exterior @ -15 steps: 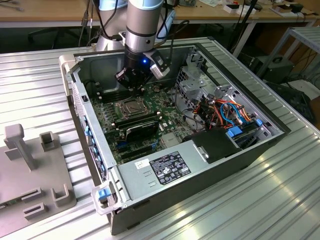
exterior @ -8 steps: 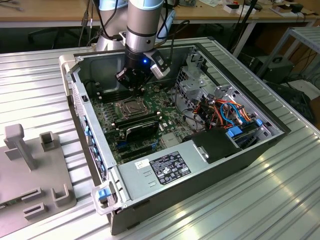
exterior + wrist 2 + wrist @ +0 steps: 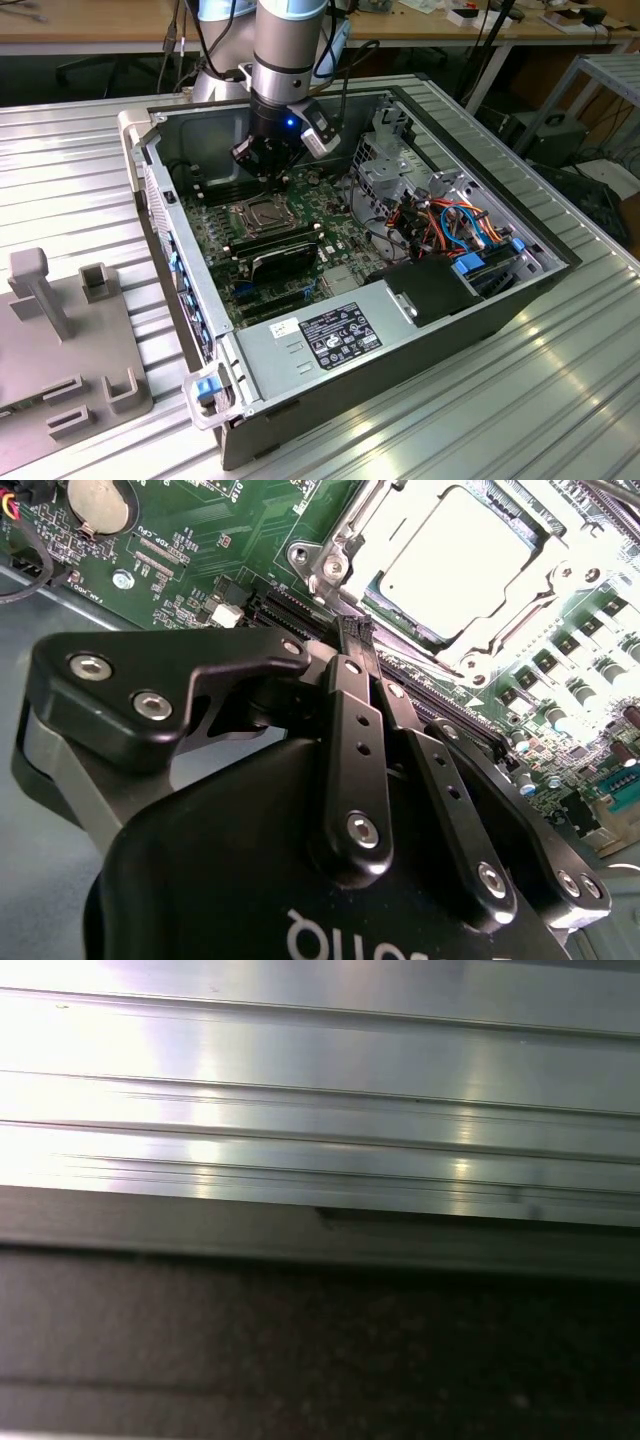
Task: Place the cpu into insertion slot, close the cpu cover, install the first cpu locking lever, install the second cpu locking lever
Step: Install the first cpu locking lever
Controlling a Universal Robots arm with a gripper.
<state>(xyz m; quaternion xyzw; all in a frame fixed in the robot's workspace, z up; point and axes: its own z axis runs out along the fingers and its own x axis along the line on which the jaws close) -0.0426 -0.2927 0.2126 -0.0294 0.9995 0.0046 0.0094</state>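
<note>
In the second wrist view the cpu (image 3: 450, 555) lies flat in the insertion slot (image 3: 335, 565), its pale metal top showing through the cut-out of the cpu cover (image 3: 545, 585), which lies down over it. My gripper (image 3: 356, 630) is shut, its black fingertips pressed together just off the socket's near corner, with nothing seen between them. A thin silver lever rod (image 3: 345, 525) runs along one socket edge. In the exterior view the gripper (image 3: 263, 178) hangs inside the open computer case just behind the socket (image 3: 258, 213).
The green motherboard (image 3: 300, 255) fills the case floor, with long black memory slots (image 3: 285, 250) in front of the socket. A drive cage and coloured cables (image 3: 450, 225) sit at the exterior view's right. Grey fixtures (image 3: 60, 330) stand on the ribbed aluminium table (image 3: 320, 1080).
</note>
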